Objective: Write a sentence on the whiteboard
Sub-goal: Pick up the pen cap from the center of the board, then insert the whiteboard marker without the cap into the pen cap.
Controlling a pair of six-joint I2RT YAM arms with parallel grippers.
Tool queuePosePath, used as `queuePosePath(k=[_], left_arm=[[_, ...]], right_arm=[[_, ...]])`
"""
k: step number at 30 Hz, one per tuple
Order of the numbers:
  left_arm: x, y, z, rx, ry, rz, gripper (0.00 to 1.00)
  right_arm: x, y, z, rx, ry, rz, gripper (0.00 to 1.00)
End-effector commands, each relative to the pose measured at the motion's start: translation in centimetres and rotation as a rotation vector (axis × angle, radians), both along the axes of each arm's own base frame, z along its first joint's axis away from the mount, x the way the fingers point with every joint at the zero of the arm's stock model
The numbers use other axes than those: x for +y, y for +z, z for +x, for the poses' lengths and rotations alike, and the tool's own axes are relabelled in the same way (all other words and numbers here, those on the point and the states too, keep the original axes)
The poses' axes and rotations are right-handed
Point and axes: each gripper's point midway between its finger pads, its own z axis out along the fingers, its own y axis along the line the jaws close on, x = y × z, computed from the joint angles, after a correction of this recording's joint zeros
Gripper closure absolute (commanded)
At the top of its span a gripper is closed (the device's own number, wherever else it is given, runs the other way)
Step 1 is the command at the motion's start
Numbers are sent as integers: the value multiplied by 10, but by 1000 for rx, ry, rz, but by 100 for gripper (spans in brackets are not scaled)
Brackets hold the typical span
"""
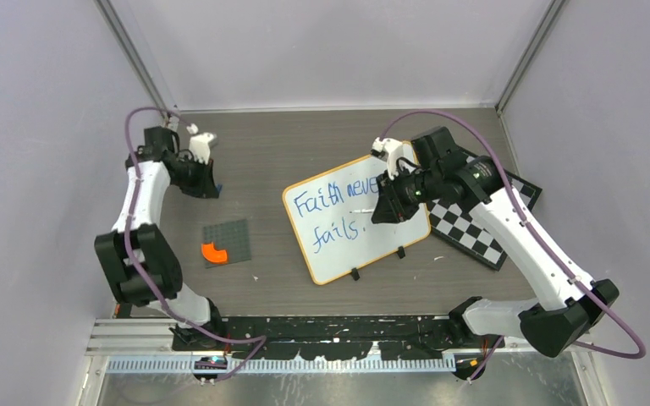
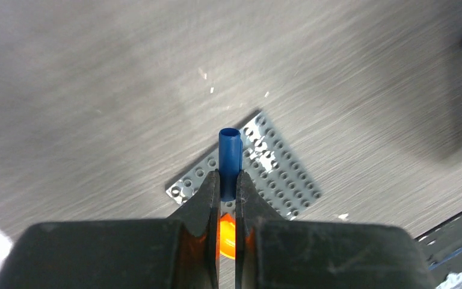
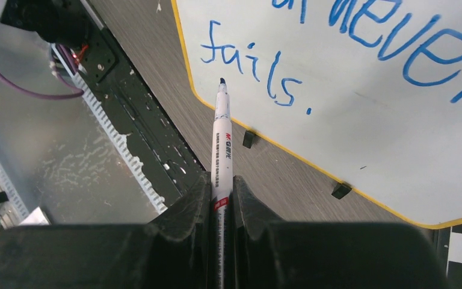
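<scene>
The whiteboard (image 1: 355, 218) with its orange-yellow frame lies mid-table and carries blue writing, "Faith never fails."; it also fills the upper right of the right wrist view (image 3: 367, 120). My right gripper (image 1: 387, 210) hangs over the board's right part, shut on a white marker (image 3: 222, 135) whose uncapped dark tip is raised off the board, near the word "fails". My left gripper (image 1: 206, 188) is at the far left, shut on the blue marker cap (image 2: 230, 159), held above a grey studded plate (image 2: 277, 174).
The grey studded plate (image 1: 227, 243) with an orange piece (image 1: 214, 252) on it lies left of the whiteboard. A black-and-white checkered board (image 1: 474, 224) lies at the whiteboard's right edge. A black rail (image 1: 338, 328) runs along the near edge.
</scene>
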Motion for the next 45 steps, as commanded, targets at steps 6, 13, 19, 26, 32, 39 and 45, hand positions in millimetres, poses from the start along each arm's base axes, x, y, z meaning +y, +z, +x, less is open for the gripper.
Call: queuePosePath(k=[6, 13, 19, 26, 32, 39, 45], left_arm=[[-89, 198, -24, -371, -149, -200, 100], [-189, 230, -100, -426, -576, -265, 100], [-230, 202, -141, -375, -832, -207, 100], [-252, 177, -145, -318, -928, -139, 100], [-263, 176, -146, -324, -955, -135, 100], [-264, 176, -149, -332, -974, -132, 100], [-259, 171, -150, -332, -976, -109, 100]], right_arm=[[9, 32, 17, 32, -71, 188, 100], [13, 45, 26, 106, -89, 305, 100], [22, 58, 20, 145, -51, 383, 100], [34, 52, 8, 242, -23, 427, 100], [46, 56, -6, 281, 40, 442, 100], [53, 51, -16, 299, 80, 422, 100], [51, 51, -22, 296, 107, 412, 100]])
